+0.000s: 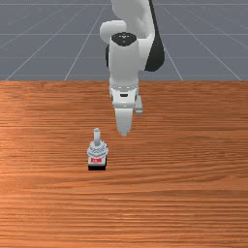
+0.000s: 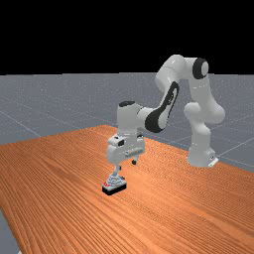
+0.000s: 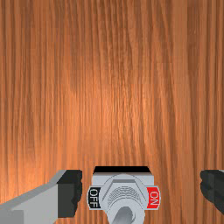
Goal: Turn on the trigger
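While the gripper (image 2: pixel 127 164) is hovering above the wooden table (image 2: pixel 54 183), its fingers (image 3: pixel 70 194) are standing wide apart and gripping nothing. The toggle switch (image 1: pixel 97 151) is resting on the table to the front view's left of the gripper, its red ON label (image 3: pixel 153 197) showing.
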`<state>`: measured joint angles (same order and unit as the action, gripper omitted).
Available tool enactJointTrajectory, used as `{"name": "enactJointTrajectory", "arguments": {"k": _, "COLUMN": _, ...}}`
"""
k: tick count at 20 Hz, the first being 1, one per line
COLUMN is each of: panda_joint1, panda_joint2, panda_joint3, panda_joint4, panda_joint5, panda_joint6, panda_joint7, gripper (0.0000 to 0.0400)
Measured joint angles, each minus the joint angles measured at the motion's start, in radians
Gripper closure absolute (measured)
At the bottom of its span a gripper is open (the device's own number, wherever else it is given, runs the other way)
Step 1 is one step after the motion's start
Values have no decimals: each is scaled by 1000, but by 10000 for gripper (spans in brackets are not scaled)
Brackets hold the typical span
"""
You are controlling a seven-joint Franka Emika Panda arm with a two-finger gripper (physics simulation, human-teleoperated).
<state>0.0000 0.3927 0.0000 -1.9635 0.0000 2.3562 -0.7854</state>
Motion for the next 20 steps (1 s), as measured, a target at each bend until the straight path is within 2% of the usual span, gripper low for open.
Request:
{"name": "enactJointTrajectory", "arguments": {"k": 1, "panda_joint1": 0, "panda_joint2": 0, "panda_joint3": 0, "panda_joint4": 0, "panda_joint5": 0, "panda_joint6": 0, "panda_joint7": 0, "gripper": 151}}
{"name": "enactJointTrajectory", "arguments": {"k": 2, "panda_joint1": 3, "panda_joint2": -3, "panda_joint3": -3, "panda_joint4": -4, "panda_joint5": 1, "panda_joint6": -1, "panda_joint7": 19, "gripper": 92}}
{"name": "enactJointTrajectory", "arguments": {"k": 3, "panda_joint1": 4, "panda_joint2": -6, "panda_joint3": -6, "panda_joint4": -6, "panda_joint5": 2, "panda_joint6": -2, "panda_joint7": 30, "gripper": 56}}
{"name": "enactJointTrajectory", "arguments": {"k": 5, "panda_joint1": 5, "panda_joint2": -10, "panda_joint3": -8, "panda_joint4": -8, "panda_joint5": 3, "panda_joint6": -3, "panda_joint7": 41, "gripper": 21}}
{"name": "enactJointTrajectory", "arguments": {"k": 6, "panda_joint1": 22, "panda_joint2": -117, "panda_joint3": -41, "panda_joint4": -136, "panda_joint5": -5, "panda_joint6": -20, "panda_joint7": 250, "gripper": 167}}
{"name": "enactJointTrajectory", "arguments": {"k": 7, "panda_joint1": 28, "panda_joint2": -209, "panda_joint3": -71, "panda_joint4": -204, "panda_joint5": -7, "panda_joint6": -43, "panda_joint7": 461, "gripper": 257}}
{"name": "enactJointTrajectory", "arguments": {"k": 8, "panda_joint1": 29, "panda_joint2": -267, "panda_joint3": -94, "panda_joint4": -240, "panda_joint5": -7, "panda_joint6": -59, "panda_joint7": 681, "gripper": 312}}
{"name": "enactJointTrajectory", "arguments": {"k": 10, "panda_joint1": 35, "panda_joint2": -316, "panda_joint3": -121, "panda_joint4": -273, "panda_joint5": -2, "panda_joint6": -83, "panda_joint7": 1137, "gripper": 367}}
{"name": "enactJointTrajectory", "arguments": {"k": 11, "panda_joint1": 37, "panda_joint2": -325, "panda_joint3": -127, "panda_joint4": -279, "panda_joint5": 3, "panda_joint6": -93, "panda_joint7": 1283, "gripper": 380}}
{"name": "enactJointTrajectory", "arguments": {"k": 13, "panda_joint1": 38, "panda_joint2": -332, "panda_joint3": -132, "panda_joint4": -285, "panda_joint5": 9, "panda_joint6": -103, "panda_joint7": 1424, "gripper": 393}}
{"name": "enactJointTrajectory", "arguments": {"k": 20, "panda_joint1": 43, "panda_joint2": -351, "panda_joint3": -130, "panda_joint4": -303, "panda_joint5": 8, "panda_joint6": -122, "panda_joint7": 1507, "gripper": 400}}
